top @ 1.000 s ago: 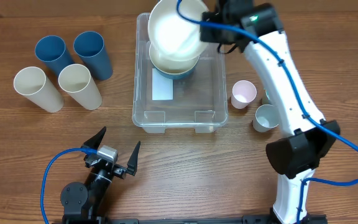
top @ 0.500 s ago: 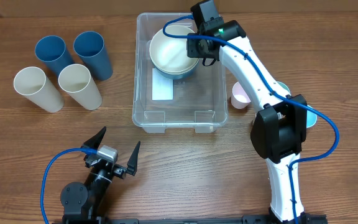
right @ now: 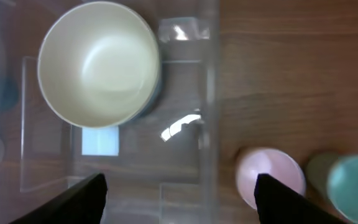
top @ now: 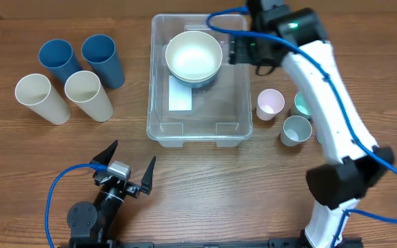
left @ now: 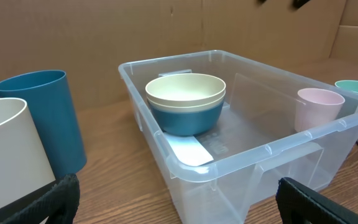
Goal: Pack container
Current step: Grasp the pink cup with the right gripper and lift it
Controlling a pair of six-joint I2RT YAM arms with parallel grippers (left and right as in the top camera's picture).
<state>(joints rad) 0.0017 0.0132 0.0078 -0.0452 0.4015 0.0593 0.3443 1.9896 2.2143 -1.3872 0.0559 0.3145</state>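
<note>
The clear container (top: 198, 140) stands mid-table, a white label (top: 180, 95) on its bottom. At its far end two cream bowls rest nested in a blue bowl (left: 185, 116). My right gripper (top: 242, 49) hovers over the container's far right rim, open and empty; its wrist view looks down on the cream bowls (right: 98, 62), the container wall (right: 210, 93) and its own gripper (right: 179, 202). My left gripper (top: 126, 167) sits open near the table's front, facing the container (left: 260, 152), its gripper (left: 179, 211) holding nothing.
Two blue cups (top: 57, 58) (top: 102, 58) and two cream cups (top: 40, 96) (top: 87, 93) stand left of the container. To its right are a pink cup (top: 270, 103), a teal cup (top: 302, 103) and a pale cup (top: 296, 129).
The right gripper lowered one cream bowl into the other, let go, opened and drew back to the right. The left arm stayed still.
</note>
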